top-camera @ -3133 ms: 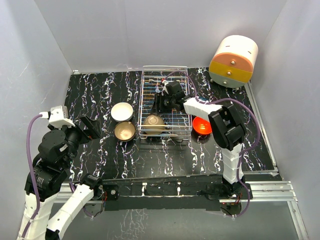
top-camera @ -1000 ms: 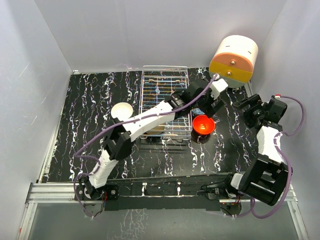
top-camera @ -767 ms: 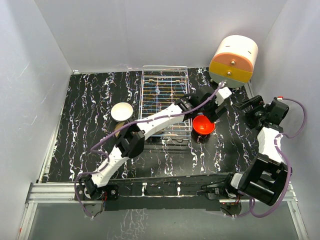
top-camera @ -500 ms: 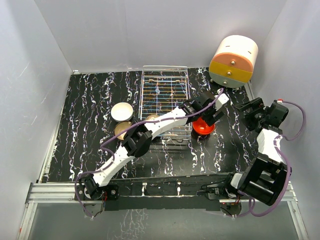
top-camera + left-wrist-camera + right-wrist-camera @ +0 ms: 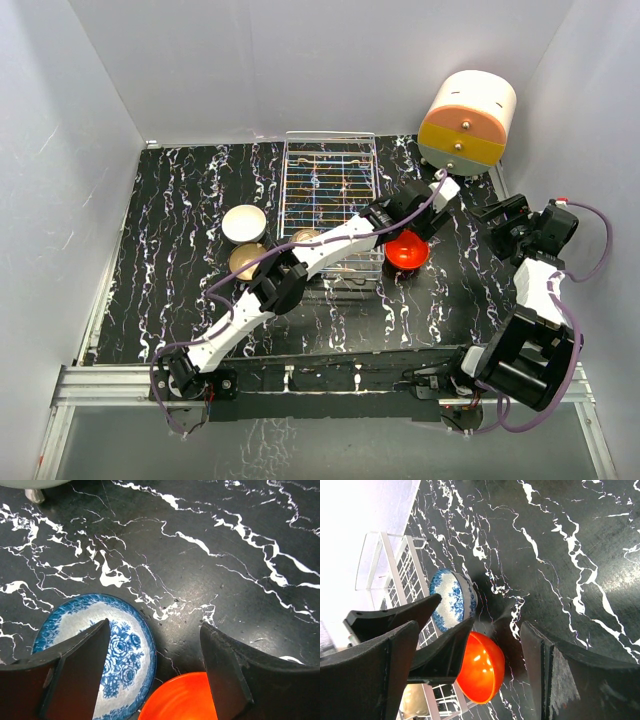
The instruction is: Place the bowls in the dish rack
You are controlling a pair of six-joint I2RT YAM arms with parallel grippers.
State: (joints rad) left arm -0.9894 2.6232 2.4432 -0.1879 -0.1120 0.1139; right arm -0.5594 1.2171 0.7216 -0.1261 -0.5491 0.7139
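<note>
The red-orange bowl stands on the black marble table just right of the wire dish rack. My left gripper reaches across the rack and is open right above the bowl. In the left wrist view the bowl's rim shows between the spread fingers of the left gripper. A tan bowl sits in the rack's near end, partly hidden by the arm. The white bowl and a dark-rimmed bowl stand left of the rack. My right gripper is open and empty, far right.
A blue-and-white flowered bowl stands just behind the red bowl; it also shows in the right wrist view. The cream-and-orange cylindrical box stands at the back right. The left arm lies low over the rack's front.
The right arm left the rack and swung to the far right. The left arm reached across the rack, and its open gripper came down onto the red bowl.
</note>
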